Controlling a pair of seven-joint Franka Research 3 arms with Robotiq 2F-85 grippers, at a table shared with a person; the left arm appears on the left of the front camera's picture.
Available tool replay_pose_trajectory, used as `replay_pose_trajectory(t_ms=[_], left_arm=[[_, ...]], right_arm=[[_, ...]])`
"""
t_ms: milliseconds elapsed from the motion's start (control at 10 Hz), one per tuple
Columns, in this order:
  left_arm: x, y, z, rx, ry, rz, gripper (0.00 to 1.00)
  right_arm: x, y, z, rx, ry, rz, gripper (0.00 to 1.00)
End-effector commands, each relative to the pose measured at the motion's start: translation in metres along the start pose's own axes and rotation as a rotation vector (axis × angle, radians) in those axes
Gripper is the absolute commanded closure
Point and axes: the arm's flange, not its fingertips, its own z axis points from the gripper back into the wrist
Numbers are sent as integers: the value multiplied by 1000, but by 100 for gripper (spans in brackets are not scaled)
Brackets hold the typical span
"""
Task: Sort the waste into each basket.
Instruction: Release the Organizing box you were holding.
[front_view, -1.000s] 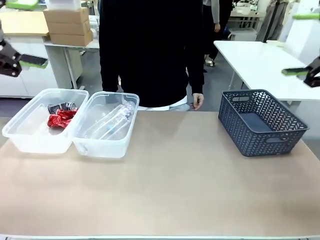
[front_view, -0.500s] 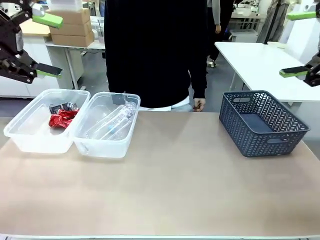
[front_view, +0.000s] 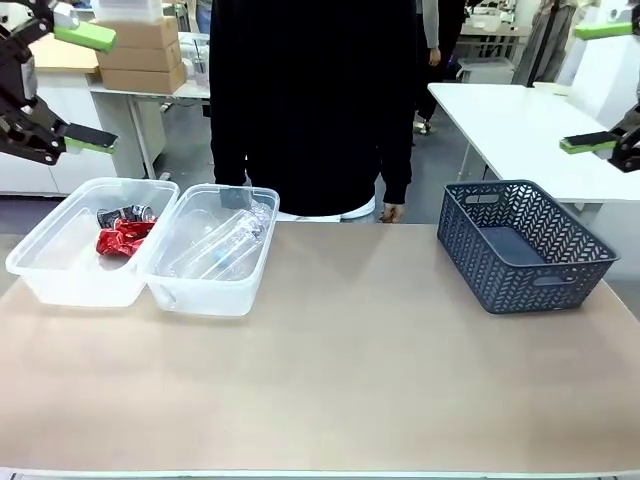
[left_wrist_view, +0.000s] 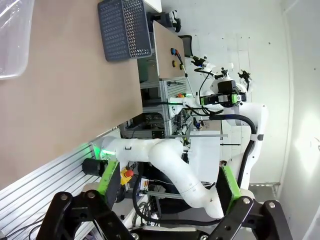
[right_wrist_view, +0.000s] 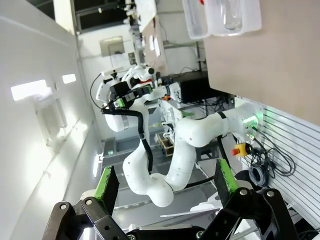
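Cans (front_view: 123, 232): crushed red and black-silver ones lie together in the far part of the left tub (front_view: 60, 275), at the table's left side.
Bottles (front_view: 225, 243): clear plastic ones lie slantwise in the right tub (front_view: 210, 290), which touches the left tub along its side.
Left claw (front_view: 72, 88): raised above and behind the left tub, fingers spread wide, nothing between the green pads.
Right claw (front_view: 597, 88): raised at the right edge above the grey basket (front_view: 524, 244), fingers spread wide, nothing between them.
Grey basket: stands at the table's far right, well apart from the tubs.
Person (front_view: 312, 100): in a dark top, stands at the far side; one hand (front_view: 391, 212) hangs at the table (front_view: 350, 370) edge.
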Motion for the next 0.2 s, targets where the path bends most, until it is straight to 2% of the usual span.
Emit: replay_pose_trajectory(t_ms=[0,100], left_arm=[[1,-3,-2,-29,0,-9,0],[1,-3,-2,-29,0,-9,0]], right_arm=[[1,2,2,-4,9,7,0],[1,2,2,-4,9,7,0]])
